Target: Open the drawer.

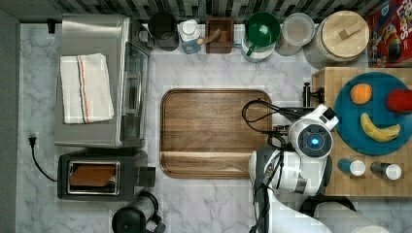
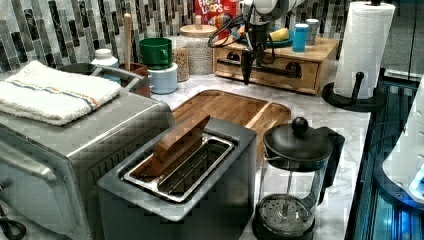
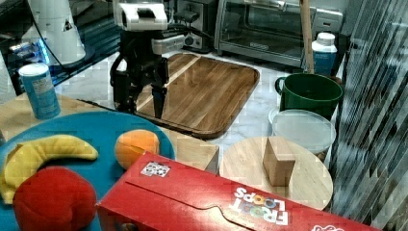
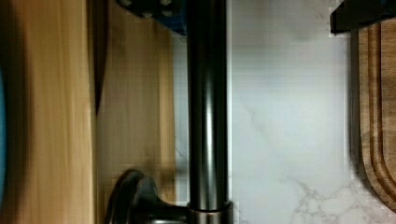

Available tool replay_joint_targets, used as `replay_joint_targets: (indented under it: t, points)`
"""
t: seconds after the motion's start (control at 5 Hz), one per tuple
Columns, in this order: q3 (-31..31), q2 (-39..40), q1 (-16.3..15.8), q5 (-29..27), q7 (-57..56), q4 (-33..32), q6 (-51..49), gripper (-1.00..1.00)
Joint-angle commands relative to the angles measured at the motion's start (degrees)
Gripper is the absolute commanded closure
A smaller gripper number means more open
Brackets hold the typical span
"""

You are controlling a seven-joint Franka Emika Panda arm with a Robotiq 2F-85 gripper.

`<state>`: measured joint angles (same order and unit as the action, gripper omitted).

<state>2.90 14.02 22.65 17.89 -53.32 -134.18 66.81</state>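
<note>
I see my gripper spread open, its jaws straddling the drawer handle.

White grey-veined marble counter. Directly on it, by the top view:

- Centre: dark wooden tray, flat.
- Left: steel oven; below it a toaster; at the bottom edge a French press.
- Along the top, left to right: dark cup, white-capped bottle, brown wooden box, green mug stacked on a pale one, clear lidded tub, wood-lidded jar, cereal box.
- Right: bamboo drawer unit, just beside the tray, apart from it.
- Paper-towel stand at the left view's right.
</note>
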Motion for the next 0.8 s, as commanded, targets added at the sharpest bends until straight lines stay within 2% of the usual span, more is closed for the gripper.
replay_joint_targets:
  t: [0.2,0.6,0.8]
  points:
    - [-6.3,1.2,-5.5,0.0,1.3,-1.3,2.8,-1.00]
    - [-5.8,1.4,-12.3,5.3,12.8,-1.8,1.8,-1.00]
    - [-8.0,0.8,-12.4,3.1,12.9,-0.5,-0.7,-1.00]
